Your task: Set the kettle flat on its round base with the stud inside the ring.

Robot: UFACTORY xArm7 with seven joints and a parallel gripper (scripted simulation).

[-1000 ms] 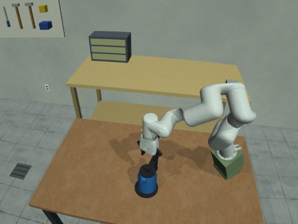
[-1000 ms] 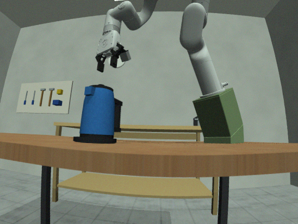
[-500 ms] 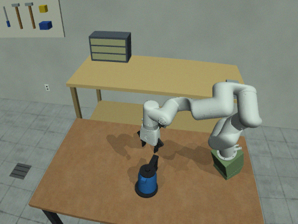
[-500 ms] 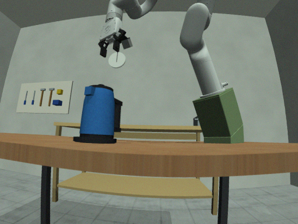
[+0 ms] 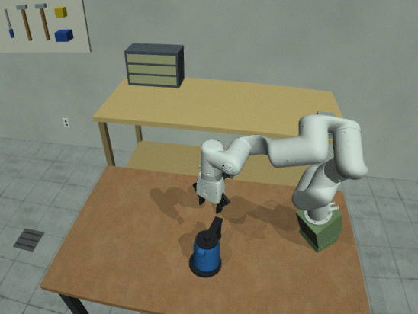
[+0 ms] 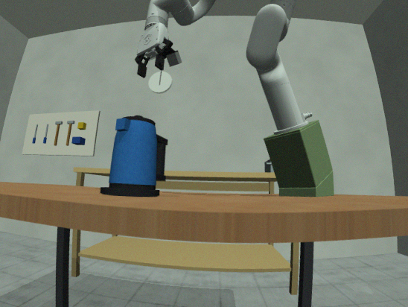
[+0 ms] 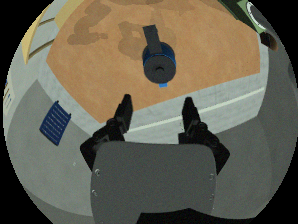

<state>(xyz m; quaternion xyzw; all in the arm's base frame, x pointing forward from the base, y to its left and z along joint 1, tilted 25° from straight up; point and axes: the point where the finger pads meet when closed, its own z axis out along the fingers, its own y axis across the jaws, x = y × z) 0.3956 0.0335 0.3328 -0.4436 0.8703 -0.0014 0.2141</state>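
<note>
While blue kettle (image 6: 133,153) stands upright on black round base (image 6: 129,191) near front of tabletop (image 5: 114,229), end effector (image 6: 150,63) hangs well above it, fingers spread wide, nothing between them. Kettle handle (image 5: 216,227) faces arm side. Arm mounted on green pedestal (image 6: 320,164).

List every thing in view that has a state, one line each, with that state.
kettle: upright, standing on its base, lid on
round base: flat on the table, under the kettle
gripper: open, holding nothing, high above the kettle
drawer cabinet: all three drawers shut
</note>
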